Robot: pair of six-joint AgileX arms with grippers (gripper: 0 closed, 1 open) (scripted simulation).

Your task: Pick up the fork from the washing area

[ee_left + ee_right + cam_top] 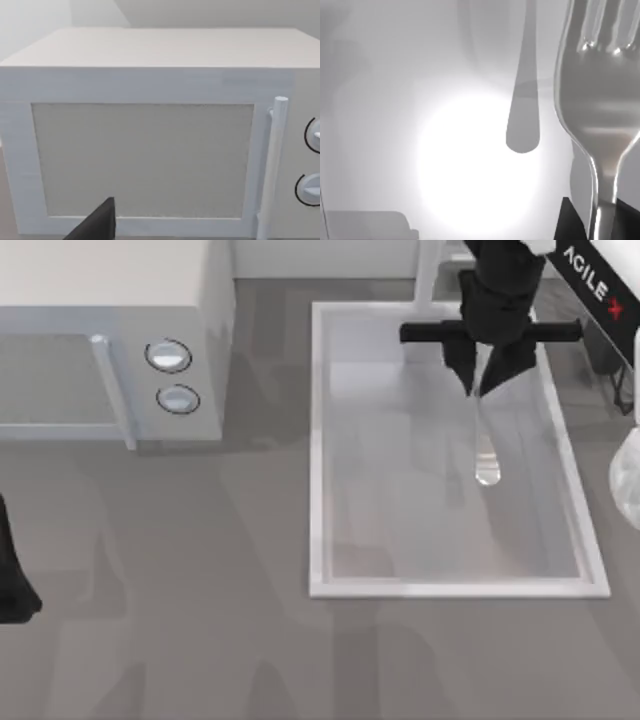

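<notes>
R gripper (488,382) closed on fork (486,445) over washing area (318,440), apparently lifted; L arm parked.

On the bench (200,620) we locate the microwave (110,360) at the far left and the washing area (320,440) to its right, the two well apart. The microwave's two knobs (168,356) sit one before the other on its right side, just right of its door handle (112,390). Our right claw (488,375) stands over the far part of the washing area, with the fork (485,445) between its fingers; the fork's handle end reaches toward the basin's middle. The faucet post (428,275) stands at the basin's far rim, left of the right claw. Our left claw (12,575) is parked at the bench's left edge, before the microwave.
</notes>
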